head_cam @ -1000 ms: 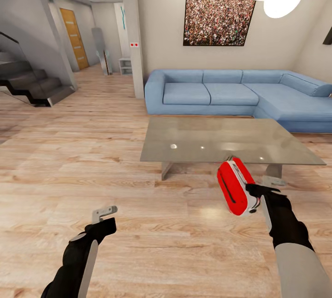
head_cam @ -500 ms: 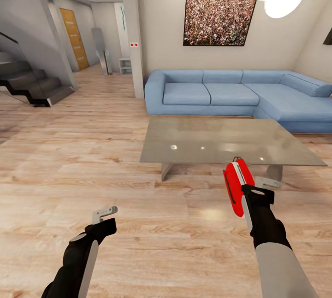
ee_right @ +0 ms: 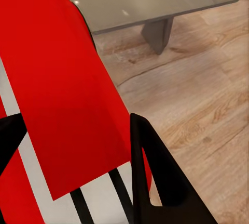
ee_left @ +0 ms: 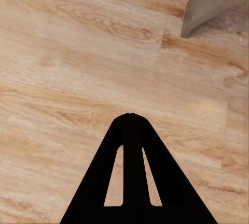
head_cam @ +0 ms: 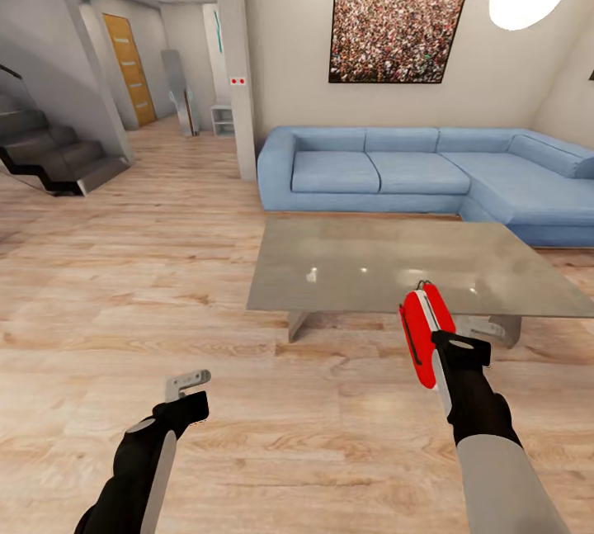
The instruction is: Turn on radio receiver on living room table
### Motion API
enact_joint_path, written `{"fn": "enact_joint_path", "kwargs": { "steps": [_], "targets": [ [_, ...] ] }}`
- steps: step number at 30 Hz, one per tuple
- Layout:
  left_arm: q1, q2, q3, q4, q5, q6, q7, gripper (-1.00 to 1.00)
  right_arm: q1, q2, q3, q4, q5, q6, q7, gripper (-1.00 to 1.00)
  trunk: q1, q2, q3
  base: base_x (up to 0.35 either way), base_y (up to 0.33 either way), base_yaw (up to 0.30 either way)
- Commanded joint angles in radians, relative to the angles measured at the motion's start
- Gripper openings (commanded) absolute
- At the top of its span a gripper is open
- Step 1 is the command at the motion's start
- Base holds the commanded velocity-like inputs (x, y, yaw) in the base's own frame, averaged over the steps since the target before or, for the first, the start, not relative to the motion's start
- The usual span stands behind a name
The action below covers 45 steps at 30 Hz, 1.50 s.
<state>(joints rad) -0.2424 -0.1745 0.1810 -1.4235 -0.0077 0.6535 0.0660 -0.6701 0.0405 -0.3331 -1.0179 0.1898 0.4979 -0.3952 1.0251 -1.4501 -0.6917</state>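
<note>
Radio receiver (head_cam: 426, 337) held upright in raised right tool (head_cam: 450, 350).

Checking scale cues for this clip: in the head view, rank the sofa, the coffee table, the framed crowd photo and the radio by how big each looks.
1. and 2. sofa and table: too alike to rank.
3. framed crowd photo.
4. radio receiver, smallest, though nearest the camera, clamped in the right gripper.

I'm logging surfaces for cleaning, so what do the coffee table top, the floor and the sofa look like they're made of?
The table top looks like glossy grey glass or polished stone: it mirrors small light spots. The floor looks like light wood planks, with visible grain and plank seams. The sofa looks like matte blue fabric, soft-cushioned, though the render leaves the weave unclear.
</note>
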Motion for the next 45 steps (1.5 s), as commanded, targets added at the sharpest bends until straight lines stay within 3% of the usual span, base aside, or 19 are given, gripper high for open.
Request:
{"fn": "enact_joint_path", "kwargs": {
  "steps": [1,37,45],
  "targets": [
    [0.0,0.0,0.0,0.001,0.0,0.0,0.0,-1.0,0.0,0.0,0.0,-0.001,0.007,0.001,0.0,-1.0,0.0,0.0,0.0,0.337,0.0,0.0],
    [0.0,0.0,-0.002,0.004,0.0,-0.002,-0.002,-1.0,0.0,-0.001,0.0,-0.001,0.007,0.001,0.0,-1.0,0.0,0.0,0.0,0.337,0.0,0.0],
    [0.0,0.0,-0.003,0.044,0.001,-0.004,0.0,-1.0,0.0,-0.001,0.0,0.0,0.007,0.001,0.0,-1.0,0.0,0.0,0.0,0.337,0.0,0.0]
  ]
}}
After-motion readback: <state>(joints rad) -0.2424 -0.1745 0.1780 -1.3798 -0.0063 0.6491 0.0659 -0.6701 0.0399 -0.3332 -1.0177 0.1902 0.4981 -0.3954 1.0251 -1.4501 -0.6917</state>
